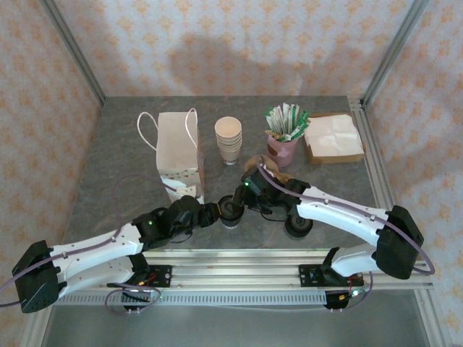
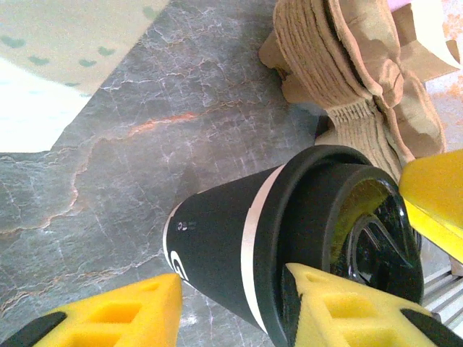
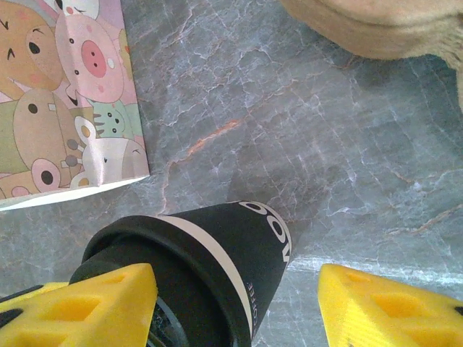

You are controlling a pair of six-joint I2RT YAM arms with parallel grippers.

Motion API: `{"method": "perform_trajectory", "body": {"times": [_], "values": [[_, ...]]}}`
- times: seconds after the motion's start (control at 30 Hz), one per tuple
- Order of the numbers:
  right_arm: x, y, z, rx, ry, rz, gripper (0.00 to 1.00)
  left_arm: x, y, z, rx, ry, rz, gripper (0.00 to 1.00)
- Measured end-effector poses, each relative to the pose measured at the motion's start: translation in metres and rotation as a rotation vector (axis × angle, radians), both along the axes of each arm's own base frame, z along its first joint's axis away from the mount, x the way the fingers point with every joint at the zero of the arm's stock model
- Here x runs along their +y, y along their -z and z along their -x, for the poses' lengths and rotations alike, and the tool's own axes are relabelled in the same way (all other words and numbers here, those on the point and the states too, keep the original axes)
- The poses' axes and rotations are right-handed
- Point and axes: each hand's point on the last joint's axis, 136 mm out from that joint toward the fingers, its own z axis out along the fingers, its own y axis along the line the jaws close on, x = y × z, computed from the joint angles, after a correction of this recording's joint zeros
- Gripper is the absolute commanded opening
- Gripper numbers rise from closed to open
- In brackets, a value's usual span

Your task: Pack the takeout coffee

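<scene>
The takeout coffee [image 1: 231,210] is a black paper cup with a white band and a black lid. It stands on the grey table in front of the paper bag [image 1: 179,155]. My left gripper [image 1: 218,212] reaches it from the left. In the left wrist view its right finger lies against the lid rim of the cup [image 2: 239,246], while its left finger stands off the cup wall; the gripper [image 2: 233,289] is open. My right gripper [image 1: 244,194] comes in from the right. It is open [image 3: 237,278], with one finger over the lid of the cup [image 3: 217,260] and the other well clear.
A stack of cream cups [image 1: 228,139] stands behind the coffee, brown cardboard carriers [image 1: 264,165] just behind the right gripper. A pink cup of sachets [image 1: 283,141] and a napkin tray [image 1: 333,137] sit at the back right. Another black-lidded cup stands by the right arm.
</scene>
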Motion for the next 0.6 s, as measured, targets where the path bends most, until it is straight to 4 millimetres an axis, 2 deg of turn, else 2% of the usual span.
{"method": "perform_trajectory", "body": {"times": [0.33,0.6], "values": [[-0.008,0.005,0.026,0.02,0.011,-0.023,0.61,-0.001,0.001,-0.004,-0.004,-0.007,-0.019,0.44],[-0.017,0.005,0.032,0.024,0.042,-0.051,0.62,-0.01,-0.001,-0.01,-0.004,0.017,-0.053,0.47]]}}
